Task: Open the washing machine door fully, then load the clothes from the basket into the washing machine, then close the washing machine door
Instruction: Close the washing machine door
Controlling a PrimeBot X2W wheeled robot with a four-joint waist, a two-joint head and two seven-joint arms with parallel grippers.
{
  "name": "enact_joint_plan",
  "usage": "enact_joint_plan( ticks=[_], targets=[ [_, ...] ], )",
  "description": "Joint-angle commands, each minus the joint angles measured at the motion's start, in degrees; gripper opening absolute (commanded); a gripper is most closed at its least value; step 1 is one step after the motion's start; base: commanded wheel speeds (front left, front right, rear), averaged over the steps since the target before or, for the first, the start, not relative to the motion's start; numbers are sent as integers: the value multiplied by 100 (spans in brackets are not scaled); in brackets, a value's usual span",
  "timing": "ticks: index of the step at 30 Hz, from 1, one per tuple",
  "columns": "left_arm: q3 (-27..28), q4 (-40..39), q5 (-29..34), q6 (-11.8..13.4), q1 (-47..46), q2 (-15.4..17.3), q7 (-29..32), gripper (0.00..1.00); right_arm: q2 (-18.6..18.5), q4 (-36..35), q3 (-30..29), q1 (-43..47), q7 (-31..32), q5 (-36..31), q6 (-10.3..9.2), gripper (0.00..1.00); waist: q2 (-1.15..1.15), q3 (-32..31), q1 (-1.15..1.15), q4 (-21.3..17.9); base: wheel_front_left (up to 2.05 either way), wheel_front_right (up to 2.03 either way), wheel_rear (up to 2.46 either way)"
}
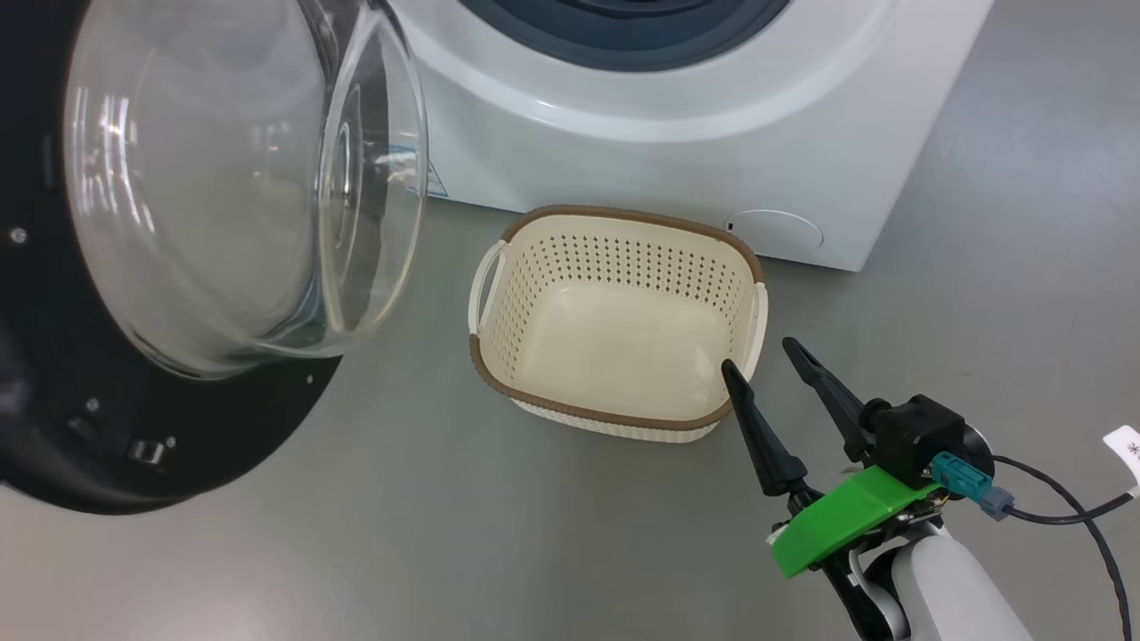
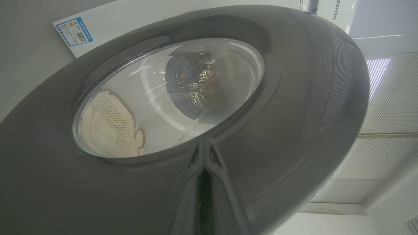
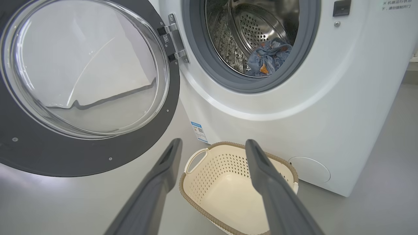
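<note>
Left gripper (image 2: 204, 173): 2 fingers shut together, tips at the glossy black rim of the washing machine door (image 2: 294, 98). Right gripper (image 1: 757, 354): jaws wide apart, holding nothing, over the basket's (image 1: 614, 418) near right corner. The door hangs open leftward. The clothes (image 3: 267, 60) lie in the drum (image 3: 258, 23).

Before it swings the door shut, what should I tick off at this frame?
1. Basket empty: ok.
2. Clothes in drum: ok.
3. Clothes clear of rubber ring: cannot tell.
4. Right gripper open, empty: ok.
5. Left gripper shut, at outer face of door: ok.
6. Basket clear of door swing: cannot tell.
</note>
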Motion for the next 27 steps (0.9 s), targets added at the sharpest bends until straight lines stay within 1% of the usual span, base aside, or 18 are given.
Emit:
enact_joint_plan(
  ticks=[1, 17, 18, 23, 27],
  targets=[
    [52, -244, -58, -16, 135, 240, 114, 0, 84, -119, 172, -71, -71, 29, 9, 100, 0, -9, 0, -7, 0, 0, 0],
    [-113, -1500, -325, 284, 715, -659, 464, 0, 84, -83, 204, -62, -115, 81, 9, 100, 0, -102, 0, -156, 0, 0, 0],
    [-113, -1500, -325, 284, 715, -659, 464, 0, 84, -83, 204, -62, -115, 81, 9, 100, 0, -102, 0, -156, 0, 0, 0],
    [-94, -1810, -437, 408, 890, -918, 489, 0, 84, -83, 210, -42, -132, 90, 9, 100, 0, -117, 0, -232, 0, 0, 0],
    [-149, -1947, -470, 423, 991, -1149, 487, 0, 84, -71, 226, -26, -148, 106, 9, 100, 0, -148, 0, -287, 0, 0, 0]
  ],
)
